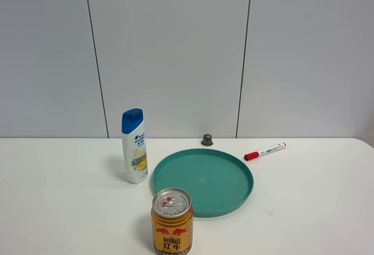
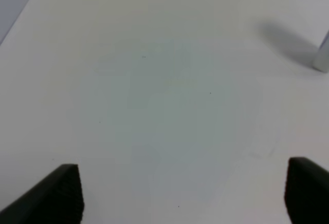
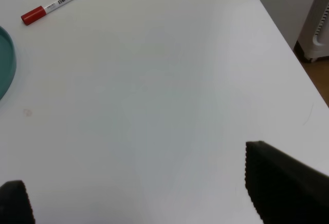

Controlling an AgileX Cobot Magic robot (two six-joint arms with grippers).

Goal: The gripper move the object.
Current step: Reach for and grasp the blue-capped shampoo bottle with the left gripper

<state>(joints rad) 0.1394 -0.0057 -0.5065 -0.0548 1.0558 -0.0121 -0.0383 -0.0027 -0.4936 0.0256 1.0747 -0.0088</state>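
Note:
The object, a white shampoo bottle (image 1: 134,147) with a blue cap and a yellow-and-blue label, stands upright on the white table, just left of the teal plate. Neither arm shows in the exterior high view. In the left wrist view my left gripper (image 2: 185,188) hovers over bare table with its black jaws wide apart and nothing between them. A sliver of the bottle (image 2: 322,57) shows at that view's edge, well away from the fingers. My right gripper (image 3: 139,193) is open too, over bare table on the right side, holding nothing.
A teal plate (image 1: 245,173) lies mid-table, its rim (image 3: 5,62) also in the right wrist view. A gold Red Bull can (image 1: 172,220) stands in front of it. A red-capped marker (image 1: 265,151) (image 3: 57,1) lies back right. A small brown cap-like item (image 1: 207,140) sits by the wall.

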